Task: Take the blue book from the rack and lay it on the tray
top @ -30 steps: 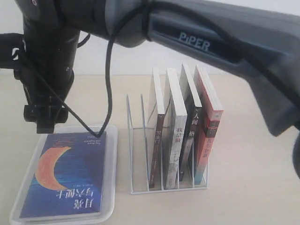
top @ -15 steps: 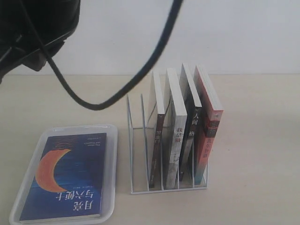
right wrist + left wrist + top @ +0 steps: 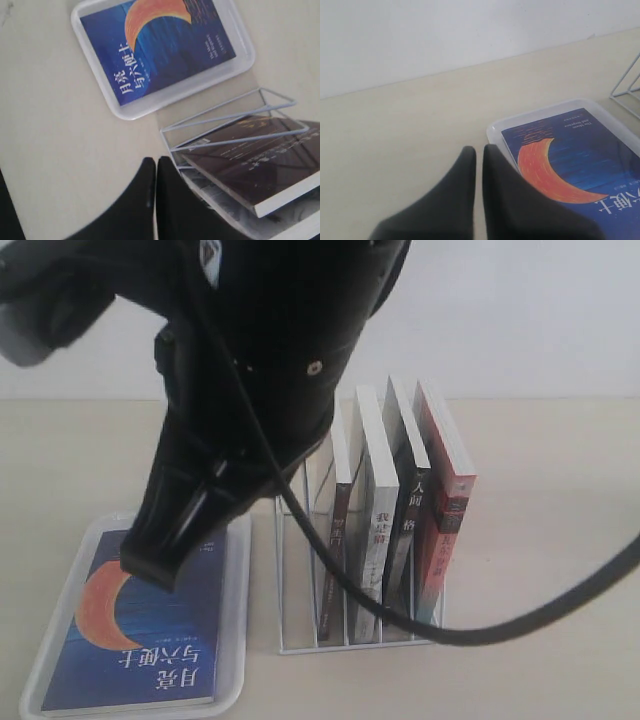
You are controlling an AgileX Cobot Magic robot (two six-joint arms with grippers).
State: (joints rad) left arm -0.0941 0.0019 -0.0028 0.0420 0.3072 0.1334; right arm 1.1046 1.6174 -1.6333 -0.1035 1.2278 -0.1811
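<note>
The blue book (image 3: pixel 150 645) lies flat, cover up, inside the white tray (image 3: pixel 237 640) at the lower left, its orange moon showing. Beside it on the right stands the white wire rack (image 3: pixel 290 570). A dark arm (image 3: pixel 260 360) close to the camera hides the tray's far end and the rack's left slots. In the right wrist view my right gripper (image 3: pixel 155 161) is shut and empty, above bare table by the rack (image 3: pixel 225 117) and tray (image 3: pixel 130 112); the book (image 3: pixel 155 45) is apart from it. My left gripper (image 3: pixel 479 150) is shut and empty, beside the tray's corner (image 3: pixel 492 131) and the book (image 3: pixel 575 150).
Several other books stand upright in the rack's right slots, among them a red-spined one (image 3: pixel 445 510) and a black-spined one (image 3: pixel 408 520). The rack's leftmost slot holds nothing. A black cable (image 3: pixel 480 635) hangs across in front of the rack. A white wall runs behind the table.
A second ago the right gripper hung above the tray's far end. The arm has since swung up and across, close to the camera. The book has stayed on the tray.
</note>
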